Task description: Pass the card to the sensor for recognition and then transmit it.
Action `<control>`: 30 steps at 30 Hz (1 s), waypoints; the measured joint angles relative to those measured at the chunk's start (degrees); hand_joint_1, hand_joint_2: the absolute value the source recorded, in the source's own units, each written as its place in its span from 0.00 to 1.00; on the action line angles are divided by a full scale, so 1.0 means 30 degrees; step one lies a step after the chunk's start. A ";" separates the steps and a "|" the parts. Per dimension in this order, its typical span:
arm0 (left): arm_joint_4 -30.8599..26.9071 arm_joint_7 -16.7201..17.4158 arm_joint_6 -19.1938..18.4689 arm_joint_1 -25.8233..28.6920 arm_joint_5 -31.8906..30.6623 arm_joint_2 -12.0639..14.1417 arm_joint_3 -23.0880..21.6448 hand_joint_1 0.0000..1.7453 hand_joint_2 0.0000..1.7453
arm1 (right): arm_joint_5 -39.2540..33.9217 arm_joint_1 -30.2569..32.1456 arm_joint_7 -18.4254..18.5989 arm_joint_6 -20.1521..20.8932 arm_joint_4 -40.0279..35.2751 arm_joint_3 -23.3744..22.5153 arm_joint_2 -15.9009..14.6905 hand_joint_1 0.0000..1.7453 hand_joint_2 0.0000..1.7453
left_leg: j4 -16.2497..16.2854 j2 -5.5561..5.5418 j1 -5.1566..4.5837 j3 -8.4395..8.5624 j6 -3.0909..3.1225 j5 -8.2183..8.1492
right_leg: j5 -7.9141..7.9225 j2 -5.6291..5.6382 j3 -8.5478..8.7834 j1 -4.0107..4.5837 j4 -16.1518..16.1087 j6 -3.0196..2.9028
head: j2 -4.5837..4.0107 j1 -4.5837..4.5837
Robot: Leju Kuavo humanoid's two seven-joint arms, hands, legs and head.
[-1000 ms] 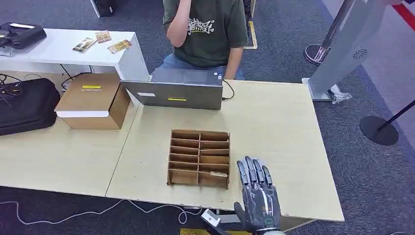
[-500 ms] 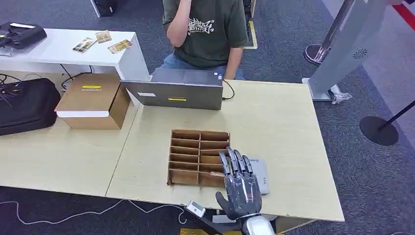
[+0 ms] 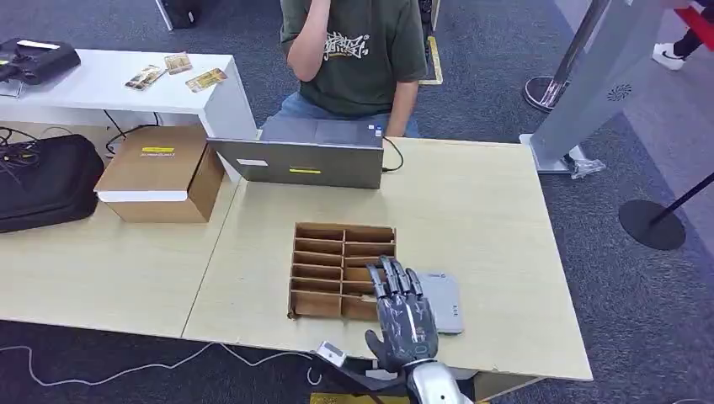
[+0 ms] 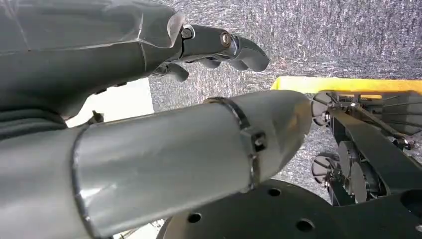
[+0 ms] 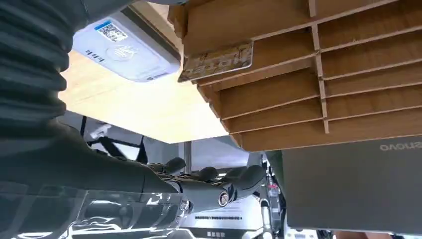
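While a person in a dark green printed T-shirt (image 3: 358,50) sits behind it, a pale smooth wooden table (image 3: 471,210) carries a grey laptop (image 3: 303,156) at its far edge. Bare tabletop lies right of centre, out to the right edge. Near the front edge stands a shallow brown cardboard divider box (image 3: 341,269) with thin-walled slots. Just right of it lies a flat, rounded light grey sensor pad (image 3: 442,299). A small patterned card (image 5: 216,62) leans in a front-row slot on the box's right side. The robot's dark, glossy right hand (image 3: 400,316) hovers over that corner, fingers straight, slightly apart, holding nothing. The left hand (image 4: 219,47) hangs with fingers extended over grey carpet.
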 joint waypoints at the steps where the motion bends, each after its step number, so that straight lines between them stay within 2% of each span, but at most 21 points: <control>1: 0.0000 0.0000 -0.0007 0.0000 0.0000 0.0007 0.0000 0.00 0.00 | 0.0152 -0.0171 0.0873 0.0188 0.0108 0.0137 -0.0029 0.00 1.00 | 0.0000 0.0002 0.0000 0.0000 0.0000 0.0000 | 0.0000 0.0002 0.0001 0.0000 0.0004 0.0000 | -0.0001 0.0000; 5: 0.0000 0.0000 -0.0029 -0.0003 0.0000 0.0022 0.0000 0.00 0.00 | 0.0334 -0.1300 0.4731 0.1266 0.0306 0.1782 -0.0552 0.00 1.00 | 0.0001 0.0015 -0.0002 0.0006 -0.0001 0.0001 | 0.0001 0.0019 -0.0001 -0.0002 0.0003 0.0000 | 0.0000 0.0000; 9: 0.0000 -0.0007 -0.0058 0.0002 0.0000 0.0036 0.0000 0.00 0.00 | 0.0342 -0.2135 0.6059 0.1733 0.0305 0.3334 -0.1230 0.00 1.00 | 0.0001 0.0014 -0.0002 0.0006 0.0000 0.0000 | 0.0000 0.0017 0.0000 -0.0001 0.0001 0.0000 | -0.0007 0.0000; 17: 0.0000 -0.0007 -0.0066 0.0015 0.0000 0.0073 0.0000 0.00 0.00 | 0.0342 -0.3268 0.7321 0.2069 0.0364 0.5713 -0.2725 0.00 1.00 | 0.0001 0.0013 -0.0002 0.0005 0.0001 -0.0001 | 0.0000 0.0015 0.0000 -0.0002 0.0000 0.0000 | 0.0000 0.0000; 25: 0.0000 -0.0029 -0.0073 0.0024 0.0000 0.0080 0.0015 0.00 0.00 | 0.0342 -0.3907 0.7736 0.2149 0.0597 0.7009 -0.3476 0.00 1.00 | 0.0001 0.0013 -0.0001 0.0005 0.0001 -0.0001 | 0.0000 0.0015 0.0000 -0.0001 0.0001 0.0000 | -0.0007 0.0000; 30: 0.0000 -0.0029 -0.0095 0.0015 0.0000 0.0211 0.0015 0.00 0.00 | 0.0334 -0.4660 0.7925 0.2280 0.1392 0.8372 -0.3789 0.00 1.00 | 0.0001 0.0013 -0.0001 0.0007 0.0001 -0.0001 | 0.0000 0.0015 0.0000 -0.0001 0.0001 0.0000 | 0.0000 0.0000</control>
